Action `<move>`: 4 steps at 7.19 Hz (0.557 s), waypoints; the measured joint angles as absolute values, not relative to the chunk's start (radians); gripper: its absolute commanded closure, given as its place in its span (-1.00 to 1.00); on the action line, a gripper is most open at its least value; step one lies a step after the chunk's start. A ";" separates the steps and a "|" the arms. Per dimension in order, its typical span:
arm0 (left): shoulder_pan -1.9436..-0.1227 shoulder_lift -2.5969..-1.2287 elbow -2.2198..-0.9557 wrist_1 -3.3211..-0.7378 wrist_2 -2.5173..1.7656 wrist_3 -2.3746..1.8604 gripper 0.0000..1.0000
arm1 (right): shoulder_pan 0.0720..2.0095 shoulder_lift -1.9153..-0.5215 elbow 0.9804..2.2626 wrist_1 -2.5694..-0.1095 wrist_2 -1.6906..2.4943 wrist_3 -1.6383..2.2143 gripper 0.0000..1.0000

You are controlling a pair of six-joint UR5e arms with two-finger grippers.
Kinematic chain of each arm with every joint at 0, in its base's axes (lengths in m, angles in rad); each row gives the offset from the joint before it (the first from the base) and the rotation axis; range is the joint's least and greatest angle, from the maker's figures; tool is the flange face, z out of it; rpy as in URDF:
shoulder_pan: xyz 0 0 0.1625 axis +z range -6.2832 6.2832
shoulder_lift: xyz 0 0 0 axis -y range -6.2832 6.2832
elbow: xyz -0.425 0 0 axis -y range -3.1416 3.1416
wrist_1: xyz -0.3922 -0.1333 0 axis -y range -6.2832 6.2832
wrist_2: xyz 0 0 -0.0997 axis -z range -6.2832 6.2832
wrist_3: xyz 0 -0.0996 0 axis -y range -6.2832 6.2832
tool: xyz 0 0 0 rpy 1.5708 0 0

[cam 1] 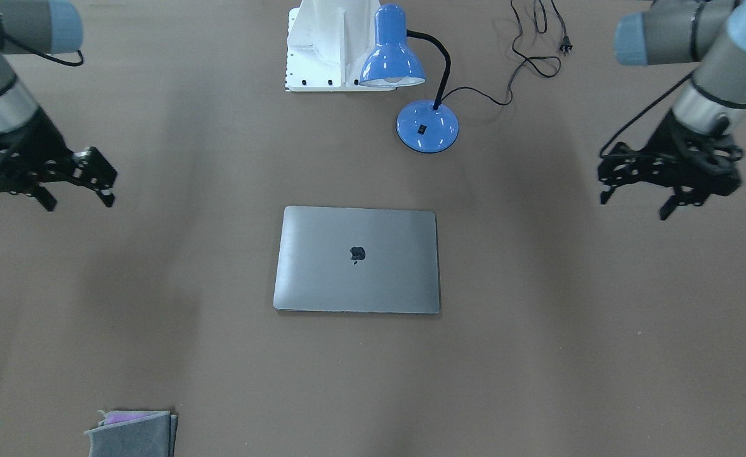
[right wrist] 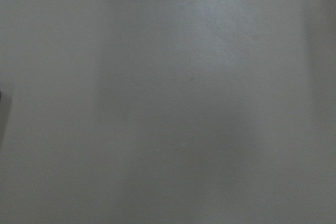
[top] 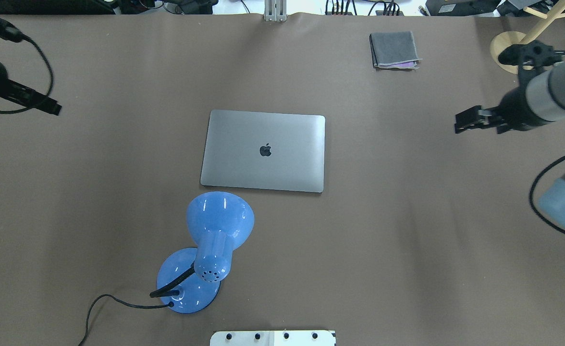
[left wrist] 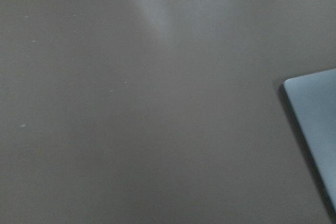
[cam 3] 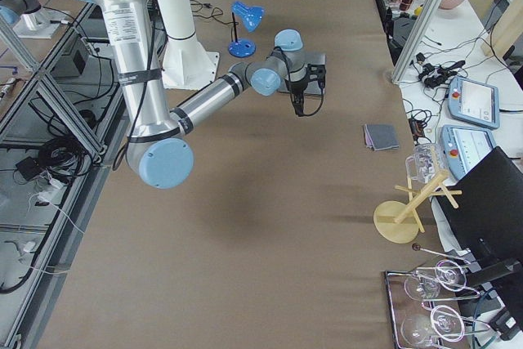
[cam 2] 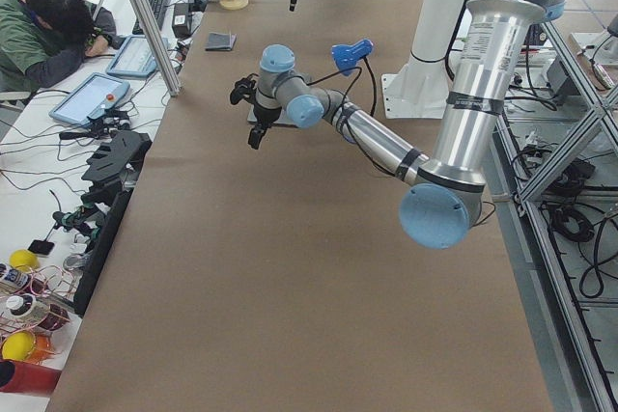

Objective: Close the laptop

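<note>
Front-facing view, left to right: the right end effector (cam 1: 80, 198) hangs at the left edge, its arm angling down from the upper left corner. Its fingers are spread wide, holding nothing. The laptop (cam 1: 357, 259) lies shut mid-frame on the brown surface (cam 1: 538, 355), below the blue desk lamp (cam 1: 405, 63). The left end effector (cam 1: 633, 204) hangs far right, also wide and empty. The folded cloth (cam 1: 133, 435) is cut off at the bottom edge, and the left wrist view catches only a laptop corner.

We take this for a robotics lab: a brown-covered table (cam 2: 290, 287) fenced by an aluminium post (cam 2: 147, 21), teach pendants (cam 3: 472, 97) on the side benches, coiled cables (cam 3: 51, 151) on the floor, and an operator (cam 2: 43, 31) seated at the far bench.
</note>
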State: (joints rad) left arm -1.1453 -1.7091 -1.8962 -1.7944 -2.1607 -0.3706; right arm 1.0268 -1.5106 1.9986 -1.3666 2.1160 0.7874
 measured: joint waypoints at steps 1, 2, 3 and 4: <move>-1.254 -1.674 -1.874 -1.760 -2.233 -0.230 -1.00 | 1.139 -1.594 2.004 -1.370 2.190 0.629 -1.00; -1.360 -1.664 -1.843 -1.657 -2.283 -0.046 -1.00 | 1.257 -1.668 1.988 -1.372 2.235 0.470 -1.00; -1.446 -1.668 -1.814 -1.507 -2.304 0.107 -1.00 | 1.354 -1.730 1.952 -1.371 2.251 0.319 -1.00; -1.501 -1.671 -1.788 -1.376 -2.310 0.179 -1.00 | 1.426 -1.782 1.903 -1.368 2.250 0.185 -1.00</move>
